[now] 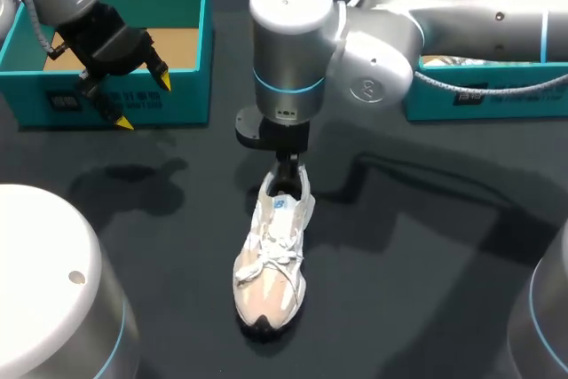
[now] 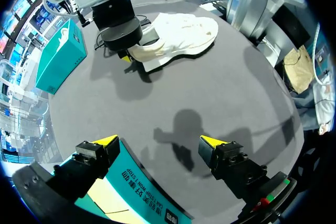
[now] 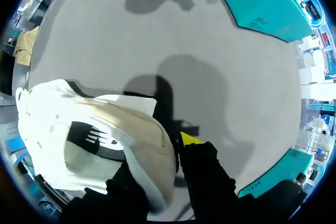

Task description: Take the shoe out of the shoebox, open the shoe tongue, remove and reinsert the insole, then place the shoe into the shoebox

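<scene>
Two-fingered right gripper (image 1: 286,169) pinches shoe (image 1: 271,255) heel; left gripper (image 2: 158,141) spread wide.

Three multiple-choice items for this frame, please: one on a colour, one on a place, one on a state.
1. What colour are the two boxes? A red; B white; C teal.
2. Where is the shoe? A in the left box; B on the table, between the boxes; C in the right box.
3. The left gripper is: A open and empty; B shut on the shoe; C shut on an insole.

Answers: 1 C, the walls of both are teal. 2 B, it lies on the dark tabletop, outside both boxes. 3 A, its yellow tips stand apart, gripping nothing.
</scene>
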Robot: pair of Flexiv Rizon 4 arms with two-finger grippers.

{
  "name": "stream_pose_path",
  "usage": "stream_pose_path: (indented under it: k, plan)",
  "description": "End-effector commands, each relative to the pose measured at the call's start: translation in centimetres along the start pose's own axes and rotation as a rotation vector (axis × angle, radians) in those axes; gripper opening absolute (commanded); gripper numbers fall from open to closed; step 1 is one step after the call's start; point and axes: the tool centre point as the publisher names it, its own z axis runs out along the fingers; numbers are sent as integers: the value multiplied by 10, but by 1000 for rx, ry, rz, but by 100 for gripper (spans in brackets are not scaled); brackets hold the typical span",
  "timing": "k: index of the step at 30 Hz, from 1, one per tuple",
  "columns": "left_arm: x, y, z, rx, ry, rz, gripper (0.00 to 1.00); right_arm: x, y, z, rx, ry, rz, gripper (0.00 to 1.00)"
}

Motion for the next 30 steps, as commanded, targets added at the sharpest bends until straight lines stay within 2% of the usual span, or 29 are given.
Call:
stream_pose_path:
  k: [1,10,18,20,30]
  plan:
    - [0,0,0,-3,2,0,100,1,-7,-27,23,-19,-3,0]
    - [0,0,0,-3,2,0,100,-16,-33,-88,70,-64,-14,0]
    - [0,0,0,-3,2,0,100,-37,-54,-152,96,-150,-55,0]
    - [0,0,0,-3,2,0,100,-38,-54,-159,92,-160,-35,0]
    - [0,0,0,-3,2,0,100,-38,-54,-159,92,-160,-35,0]
